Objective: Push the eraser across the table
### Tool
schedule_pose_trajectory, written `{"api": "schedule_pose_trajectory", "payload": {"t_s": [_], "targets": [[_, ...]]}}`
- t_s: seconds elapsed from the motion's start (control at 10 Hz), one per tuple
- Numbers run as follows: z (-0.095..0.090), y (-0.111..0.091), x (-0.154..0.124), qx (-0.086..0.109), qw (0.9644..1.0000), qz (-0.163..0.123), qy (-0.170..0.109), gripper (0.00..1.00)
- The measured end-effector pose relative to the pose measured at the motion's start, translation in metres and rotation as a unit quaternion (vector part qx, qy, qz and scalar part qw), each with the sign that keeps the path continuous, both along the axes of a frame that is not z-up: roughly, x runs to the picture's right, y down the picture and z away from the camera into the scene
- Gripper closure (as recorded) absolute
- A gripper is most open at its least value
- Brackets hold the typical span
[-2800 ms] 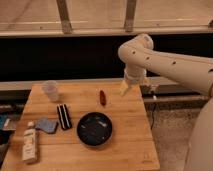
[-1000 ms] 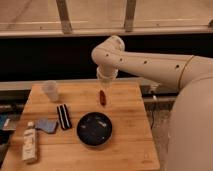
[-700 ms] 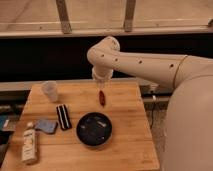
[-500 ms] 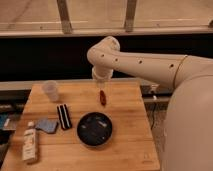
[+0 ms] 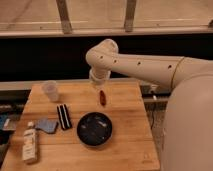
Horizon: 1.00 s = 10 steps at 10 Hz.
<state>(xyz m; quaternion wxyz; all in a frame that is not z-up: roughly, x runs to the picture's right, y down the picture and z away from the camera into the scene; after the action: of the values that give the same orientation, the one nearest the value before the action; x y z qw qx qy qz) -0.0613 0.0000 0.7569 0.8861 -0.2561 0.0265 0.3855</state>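
Note:
The eraser (image 5: 63, 116), a small black block with white lengthwise stripes, lies on the left half of the light wooden table (image 5: 130, 140), just left of a dark bowl (image 5: 94, 128). My gripper (image 5: 96, 86) hangs from the white arm above the table's far middle, right over the upper end of a small red object (image 5: 102, 97). It is well to the right of and behind the eraser, not touching it.
A clear plastic cup (image 5: 50, 90) stands at the far left. A blue-grey flat pad (image 5: 46, 125) lies left of the eraser. A white bottle (image 5: 30, 144) lies near the front left edge. A dark wall with a ledge runs behind the table.
The arm has swung left from the table's right side to above its far middle, and the gripper has come down over the red object. The eraser has not moved.

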Motion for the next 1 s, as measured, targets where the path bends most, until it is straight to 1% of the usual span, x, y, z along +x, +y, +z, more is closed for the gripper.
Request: {"api": "schedule_pose_trajectory", "payload": {"t_s": [0.2, 0.3, 0.4, 0.5, 0.6, 0.7, 0.8, 0.9, 1.0], "targets": [[0.003, 0.008, -0.048, -0.007, 0.9988, -0.025, -0.041, 1.0], [0.005, 0.014, -0.078, -0.012, 0.997, -0.04, -0.066, 1.0], [0.005, 0.025, -0.113, -0.022, 0.9936, -0.057, -0.095, 1.0], [0.007, 0.037, -0.132, -0.032, 0.9907, -0.069, -0.113, 1.0], [0.013, 0.057, -0.162, -0.048, 0.9856, -0.087, -0.136, 1.0], [0.013, 0.067, -0.177, -0.057, 0.9826, -0.098, -0.147, 1.0], [0.012, 0.07, -0.183, -0.058, 0.9816, -0.099, -0.152, 1.0], [0.015, 0.068, -0.175, -0.058, 0.9827, -0.098, -0.146, 1.0], [0.015, 0.068, -0.175, -0.058, 0.9827, -0.098, -0.146, 1.0]]}}
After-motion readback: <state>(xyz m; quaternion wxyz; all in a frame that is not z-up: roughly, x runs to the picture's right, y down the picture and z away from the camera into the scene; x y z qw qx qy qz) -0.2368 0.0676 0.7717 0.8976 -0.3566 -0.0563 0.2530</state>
